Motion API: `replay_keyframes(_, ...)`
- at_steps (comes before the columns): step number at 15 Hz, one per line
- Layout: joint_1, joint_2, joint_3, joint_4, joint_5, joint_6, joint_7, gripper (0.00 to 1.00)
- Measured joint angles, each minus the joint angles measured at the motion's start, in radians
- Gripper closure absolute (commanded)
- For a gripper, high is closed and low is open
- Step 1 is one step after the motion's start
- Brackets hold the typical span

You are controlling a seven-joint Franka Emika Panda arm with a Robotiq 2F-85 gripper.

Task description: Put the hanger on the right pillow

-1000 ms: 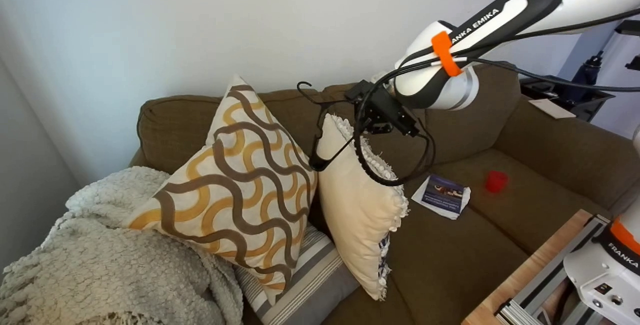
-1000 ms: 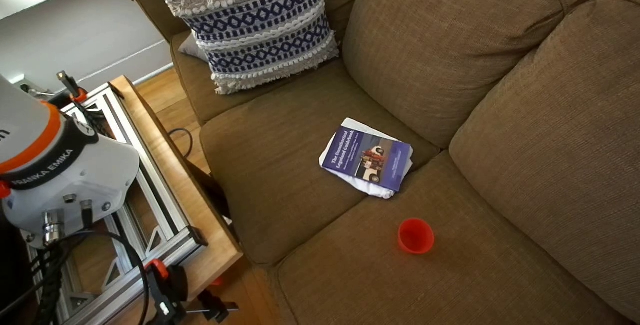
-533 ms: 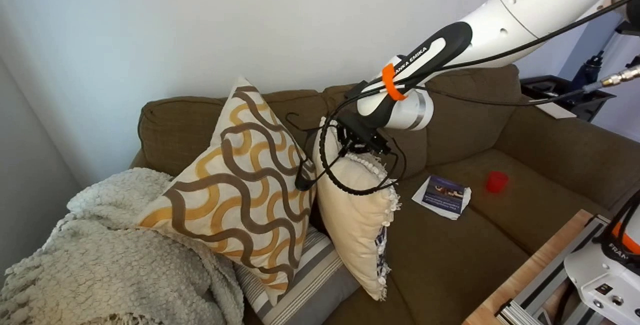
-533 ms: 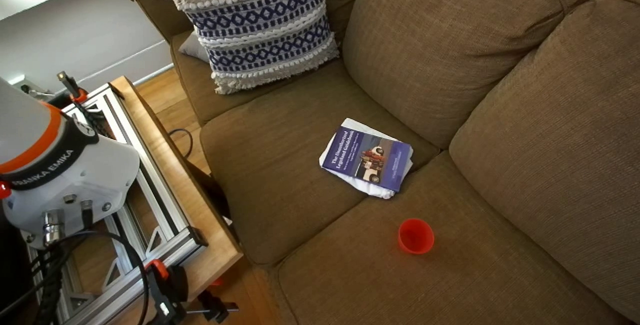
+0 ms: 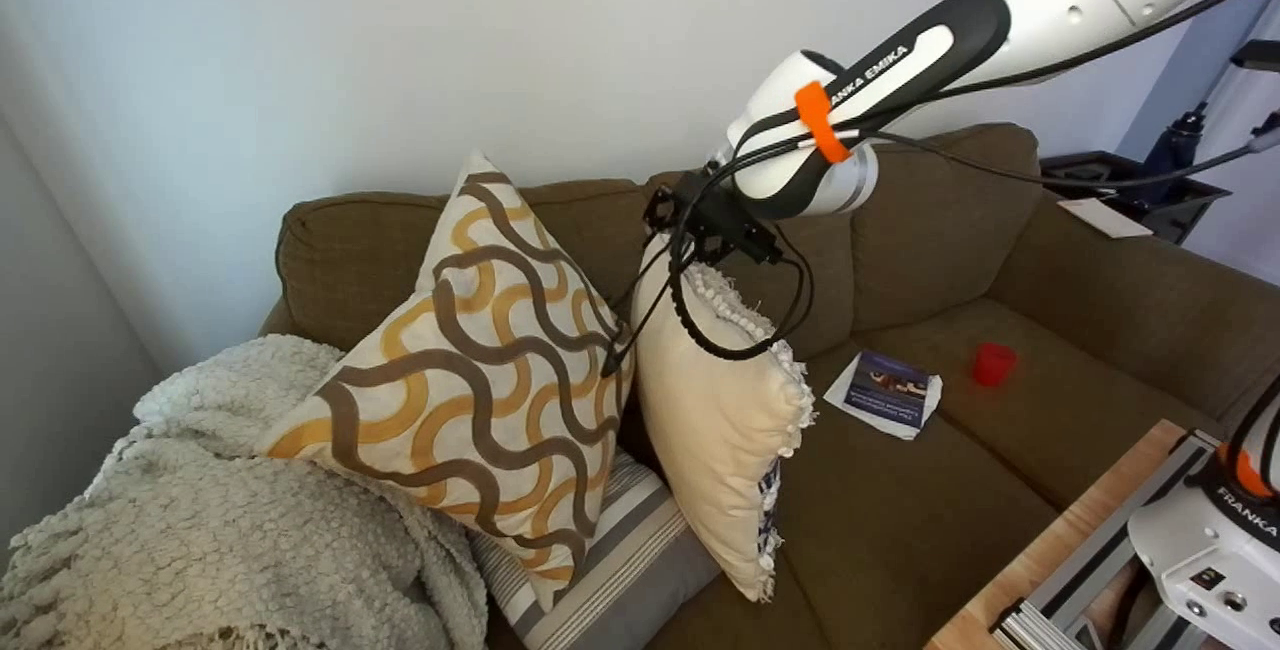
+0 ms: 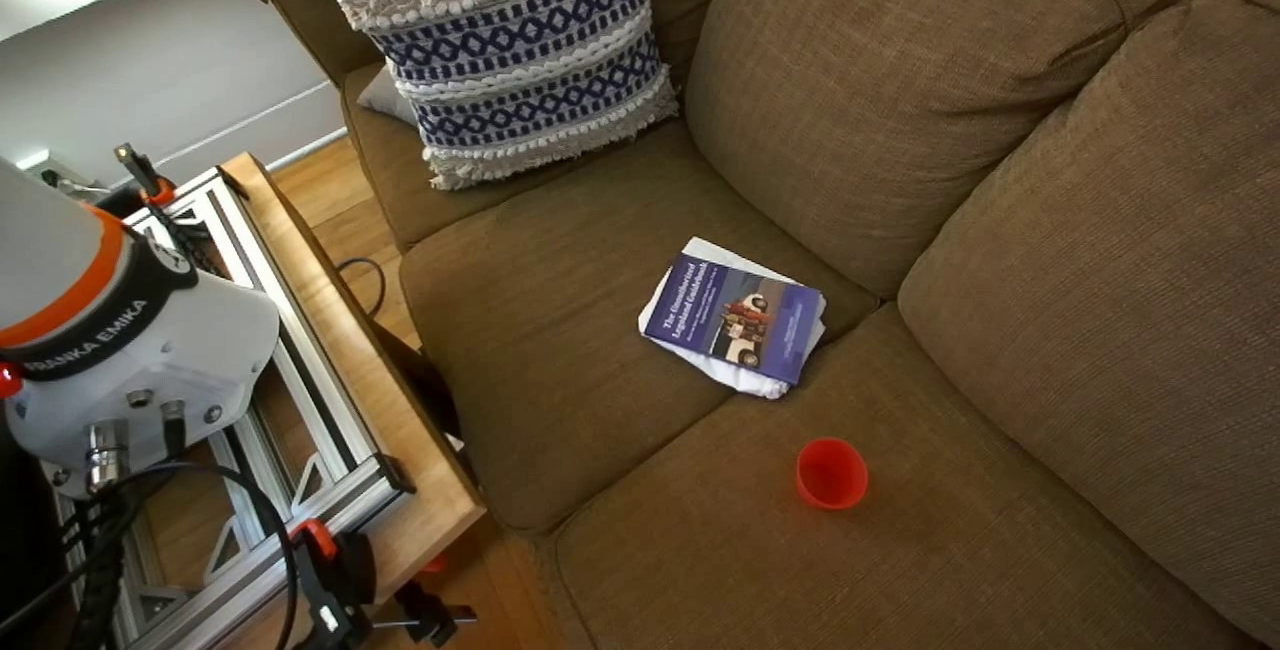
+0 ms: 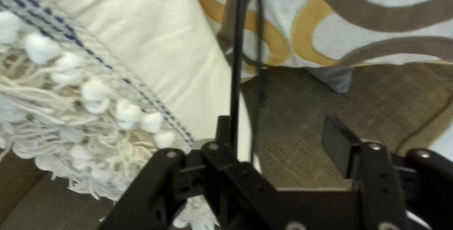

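Note:
In the wrist view my gripper (image 7: 279, 136) stands open, its fingers wide apart. Two thin black bars of the hanger (image 7: 238, 56) run up the picture beside the left finger; I cannot tell whether they touch it. In an exterior view the hanger (image 5: 650, 315) slopes down from the gripper (image 5: 680, 230), its lower end against the patterned pillow (image 5: 500, 340). Its hook does not show. The right pillow (image 5: 705, 400), cream with a fringed edge, stands just below the gripper. Its cream face (image 7: 166, 35) lies behind the bars, and its blue-patterned face (image 6: 525, 60) shows in an exterior view.
A grey striped cushion (image 5: 610, 560) lies under the pillows, beside a fleecy blanket (image 5: 240, 500). On the sofa seat are a blue book (image 6: 735, 315) and a red cup (image 6: 832, 473). The sofa back (image 5: 370, 240) rises behind the pillows.
The gripper dipped left toward the pillows, then rose slightly to the right, and its fingers have opened. The hanger has swung to a narrow, sloping outline and its hook is lost from sight.

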Motion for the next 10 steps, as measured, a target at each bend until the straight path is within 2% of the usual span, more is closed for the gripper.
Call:
replay_keyframes(4,-0.058,-0.19,0.09,-0.102,-0.027,0.13,-0.022,0.0)
replay_keyframes(6,-0.059,-0.268,0.108,-0.134,-0.021,0.139,-0.043,0.0)
replay_keyframes(8,-0.105,-0.322,0.173,-0.156,-0.022,0.163,-0.046,0.01)
replay_keyframes(10,-0.116,-0.363,0.22,-0.165,0.043,0.244,-0.077,0.0)
